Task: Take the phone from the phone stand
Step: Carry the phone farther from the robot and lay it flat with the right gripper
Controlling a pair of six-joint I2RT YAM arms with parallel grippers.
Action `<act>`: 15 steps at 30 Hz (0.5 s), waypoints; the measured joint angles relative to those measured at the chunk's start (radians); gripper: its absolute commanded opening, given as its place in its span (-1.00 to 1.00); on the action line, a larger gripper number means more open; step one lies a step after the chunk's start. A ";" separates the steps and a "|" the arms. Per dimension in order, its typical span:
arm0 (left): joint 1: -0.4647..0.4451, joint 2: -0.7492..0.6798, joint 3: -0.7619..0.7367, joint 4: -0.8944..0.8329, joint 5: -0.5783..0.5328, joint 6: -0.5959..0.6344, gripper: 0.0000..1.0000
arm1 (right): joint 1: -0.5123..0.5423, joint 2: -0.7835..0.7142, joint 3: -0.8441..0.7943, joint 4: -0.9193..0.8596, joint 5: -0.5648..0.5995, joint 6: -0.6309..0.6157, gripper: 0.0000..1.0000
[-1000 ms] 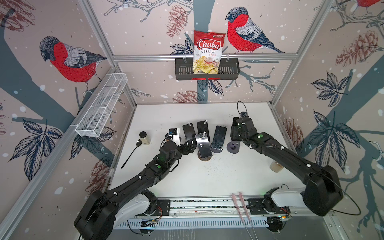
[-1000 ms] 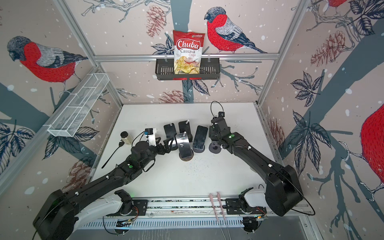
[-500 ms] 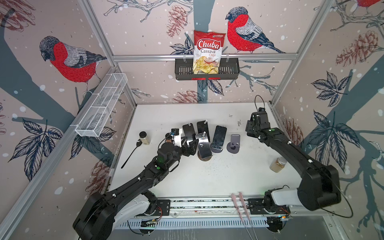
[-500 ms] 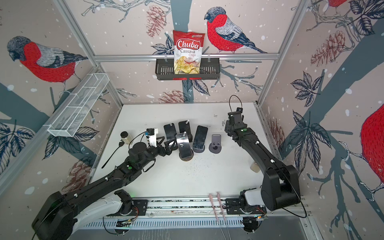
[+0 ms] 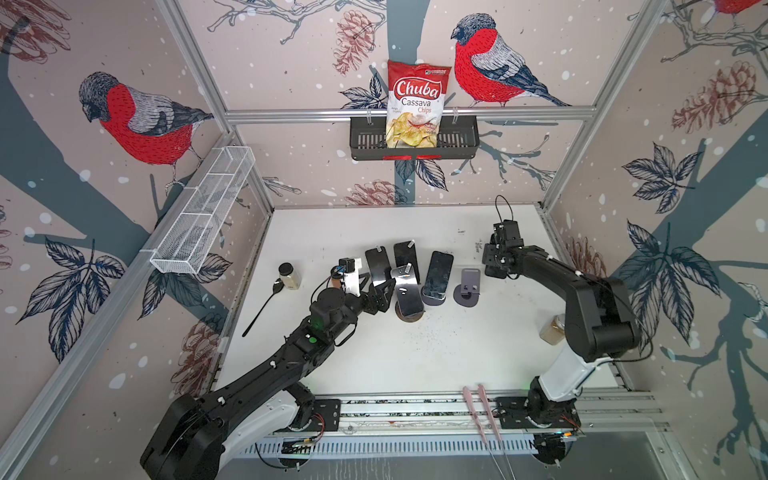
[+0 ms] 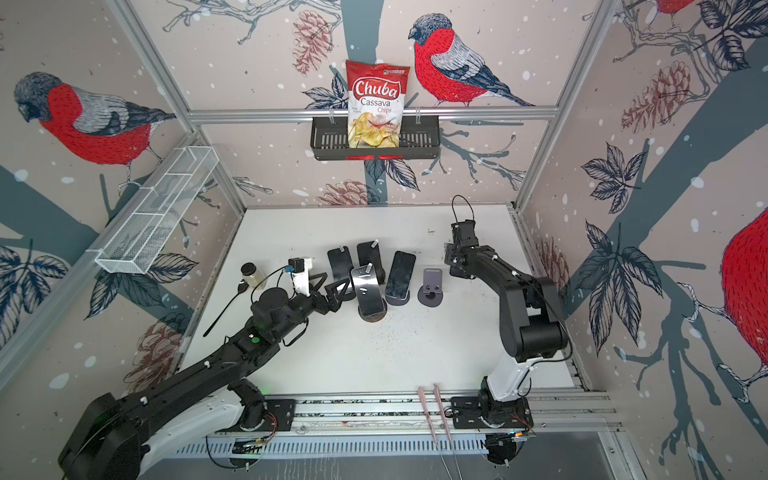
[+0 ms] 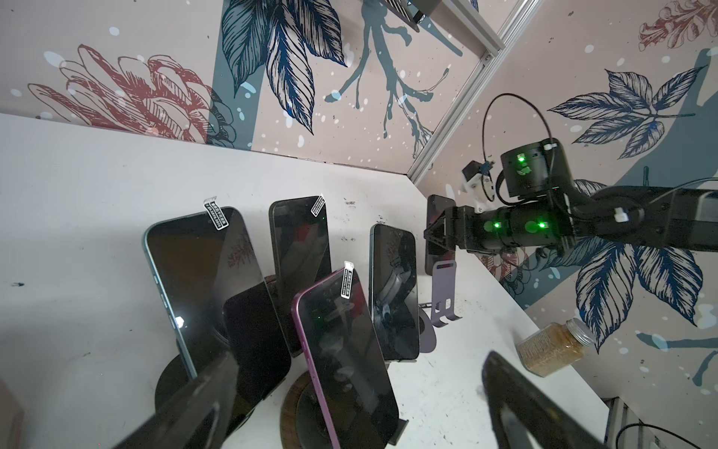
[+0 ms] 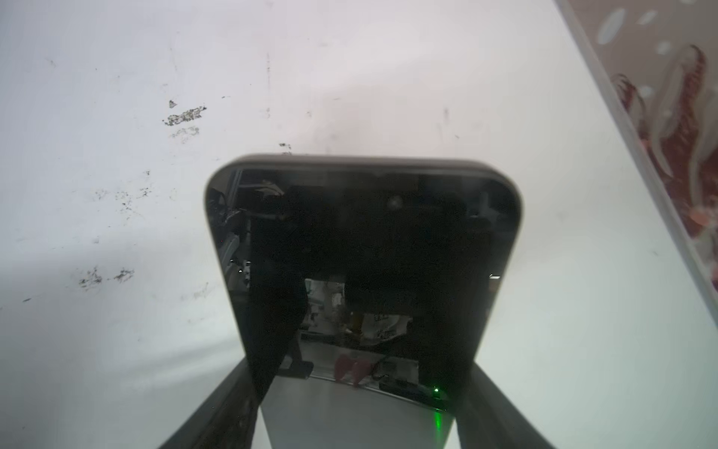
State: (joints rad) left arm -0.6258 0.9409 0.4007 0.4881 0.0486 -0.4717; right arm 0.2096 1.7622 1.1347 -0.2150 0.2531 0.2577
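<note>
Gentleness matters: the right claw [image 7: 433,235] grips the dark glossy phone [image 8: 361,233] near the empty purple plastic stand [image 5: 469,286] and should lower it flat onto the white tabletop [image 5: 415,353]; the left claw [image 5: 376,286] is open.

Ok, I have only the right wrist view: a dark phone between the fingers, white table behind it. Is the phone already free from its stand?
Observer: Yes. The right gripper holds the phone in the air, apart from the empty purple stand.
Operator: Are there more phones on stands?
Observer: Four other phones lean on stands beside the purple stand.
Operator: And the left gripper?
Observer: The left gripper is open and empty, close to those phones.
</note>
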 measured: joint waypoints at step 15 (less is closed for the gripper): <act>0.000 -0.002 0.019 -0.016 -0.014 0.001 0.95 | -0.029 0.299 0.269 0.018 -0.135 -0.124 0.24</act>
State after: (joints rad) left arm -0.6258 0.9394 0.4194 0.4717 0.0341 -0.4709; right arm 0.1810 2.0613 1.4040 -0.1974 0.1184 0.1341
